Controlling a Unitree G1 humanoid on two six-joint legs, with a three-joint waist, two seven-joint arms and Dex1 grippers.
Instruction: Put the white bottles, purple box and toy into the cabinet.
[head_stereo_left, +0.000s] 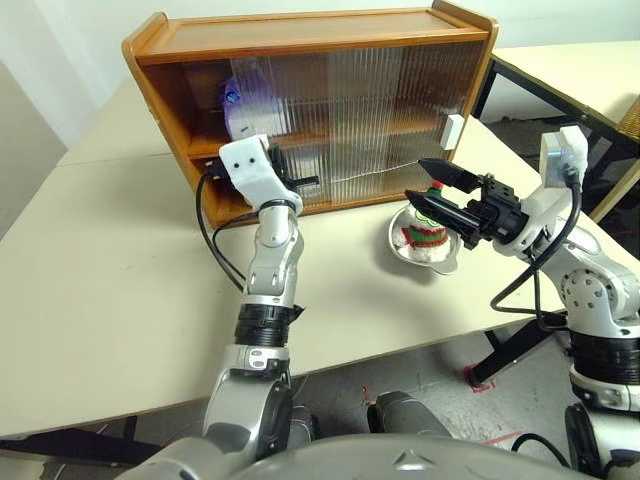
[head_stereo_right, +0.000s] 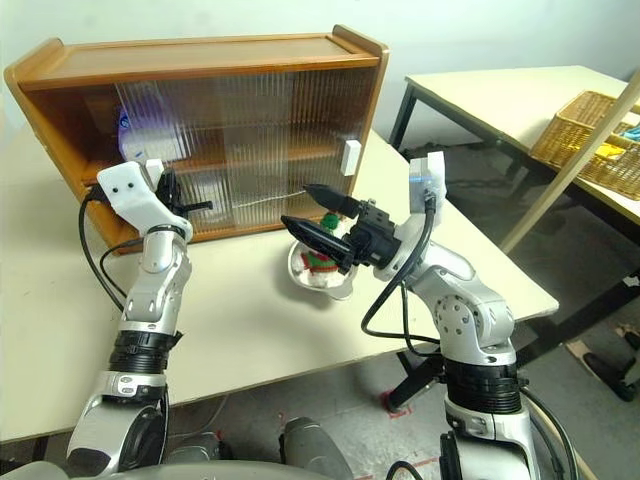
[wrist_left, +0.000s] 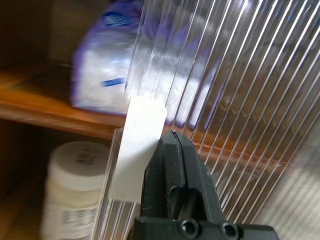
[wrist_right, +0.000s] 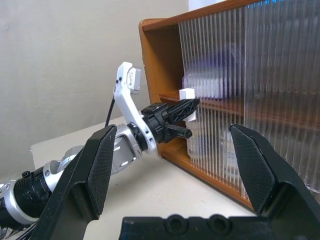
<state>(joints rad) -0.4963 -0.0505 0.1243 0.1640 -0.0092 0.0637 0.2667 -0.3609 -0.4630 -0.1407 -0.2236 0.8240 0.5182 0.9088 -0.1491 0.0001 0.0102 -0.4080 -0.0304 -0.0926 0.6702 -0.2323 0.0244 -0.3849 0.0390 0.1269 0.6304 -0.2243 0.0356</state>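
Cabinet (head_stereo_left: 310, 60) at the table's far edge – purple box (wrist_left: 107, 60) and two white bottles (wrist_left: 75, 185) inside, toy (head_stereo_left: 424, 236) in a bowl before it – left gripper (wrist_left: 172, 150) shut, pressing the door handle (wrist_left: 137, 145); right gripper (head_stereo_left: 437, 187) wide open, empty: push steadily along the track.

box (wrist_left: 107, 70): blurred, partly behind ribbed door (wrist_left: 240, 100)
one bottle (wrist_left: 75, 195): cut off by edge, label unreadable
toy (head_stereo_left: 425, 238): half hidden behind right fingers (head_stereo_left: 445, 212)
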